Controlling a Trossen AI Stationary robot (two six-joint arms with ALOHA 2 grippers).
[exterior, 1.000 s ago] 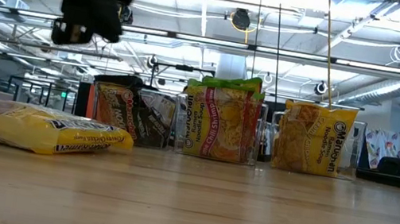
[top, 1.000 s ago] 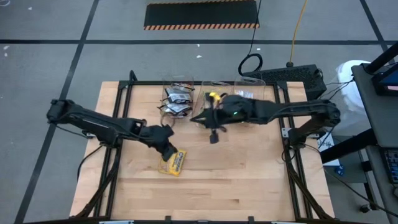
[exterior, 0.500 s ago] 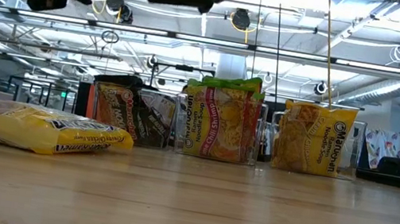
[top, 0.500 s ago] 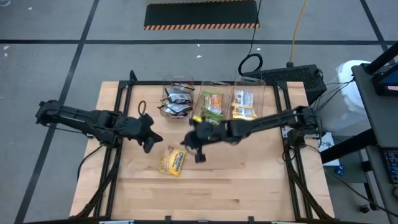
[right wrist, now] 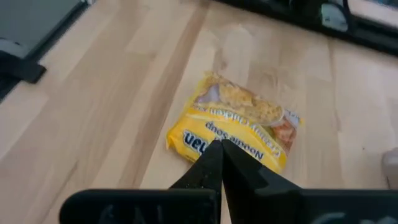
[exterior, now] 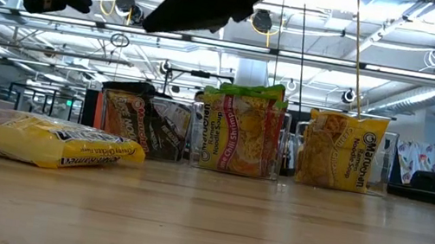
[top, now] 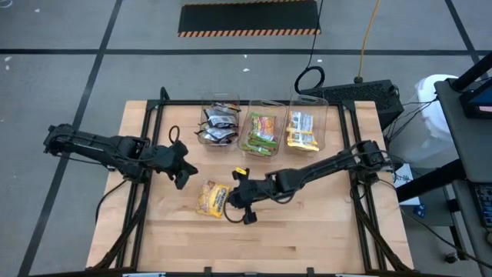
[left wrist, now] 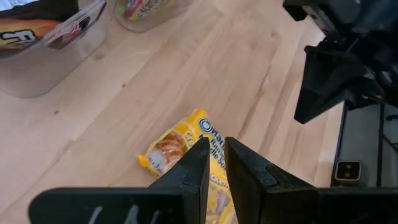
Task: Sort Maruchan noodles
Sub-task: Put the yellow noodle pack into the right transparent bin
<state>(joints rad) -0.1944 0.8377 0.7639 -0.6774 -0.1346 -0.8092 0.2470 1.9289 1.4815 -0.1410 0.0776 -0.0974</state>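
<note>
Your right gripper (top: 240,201), fingers closed and empty, hangs just at 3 o'clock of the yellow packet (top: 213,198); left gripper (top: 184,171), seemingly nearly closed, sits at 10 o'clock.

2 dark arms, both over the table. Left arm: reaches in from the table's left edge, low and nearly straight, wrist turned toward the table's middle; left gripper (top: 182,164) raised clear of the tabletop, its 2 fingers nearly together with only a thin slit between them. Right arm: stretched long from the right edge across the table's middle, elbow near its base; right gripper (top: 238,198) raised off the wood, fingers pressed together, tips meeting.
</note>
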